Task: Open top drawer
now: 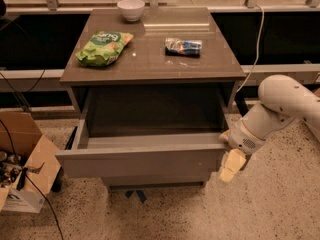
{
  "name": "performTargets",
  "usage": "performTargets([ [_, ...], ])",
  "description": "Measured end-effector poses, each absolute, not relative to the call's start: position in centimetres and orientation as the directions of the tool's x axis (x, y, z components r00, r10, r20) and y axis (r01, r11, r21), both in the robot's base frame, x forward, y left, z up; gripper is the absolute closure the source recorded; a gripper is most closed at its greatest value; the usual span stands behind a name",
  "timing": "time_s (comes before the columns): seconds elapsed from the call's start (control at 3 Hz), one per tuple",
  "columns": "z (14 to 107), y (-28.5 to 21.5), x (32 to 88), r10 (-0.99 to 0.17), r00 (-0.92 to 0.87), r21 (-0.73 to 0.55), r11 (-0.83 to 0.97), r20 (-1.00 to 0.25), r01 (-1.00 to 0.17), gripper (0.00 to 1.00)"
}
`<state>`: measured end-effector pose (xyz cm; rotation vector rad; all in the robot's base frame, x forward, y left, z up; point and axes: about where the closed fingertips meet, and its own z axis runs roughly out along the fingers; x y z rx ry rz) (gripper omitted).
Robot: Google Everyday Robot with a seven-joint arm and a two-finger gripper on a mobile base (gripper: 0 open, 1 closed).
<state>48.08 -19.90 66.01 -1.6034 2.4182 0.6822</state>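
The top drawer (142, 163) stands pulled out from the grey-brown cabinet, its plain flat front toward me and its dark deep box open to view. My gripper (229, 158) is at the drawer front's right end, by the corner, with one pale finger (232, 166) hanging down past the panel. The white arm (280, 106) reaches in from the right.
On the cabinet top (150, 59) lie a green chip bag (104, 47), a small blue can and a white bowl (131, 8). An open cardboard box (22, 169) with cables stands on the floor at left. A white cable (256, 44) hangs at right.
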Motion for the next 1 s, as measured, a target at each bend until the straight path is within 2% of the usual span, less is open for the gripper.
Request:
performTargets([
  [0.67,66.10,-20.56,47.62,-0.827,-0.434,0.294,0.341,-0.357,-0.893,0.50],
  [1.0,66.10,-20.56,47.62,-0.827,-0.434,0.294,0.341,-0.357,-0.893,0.46],
])
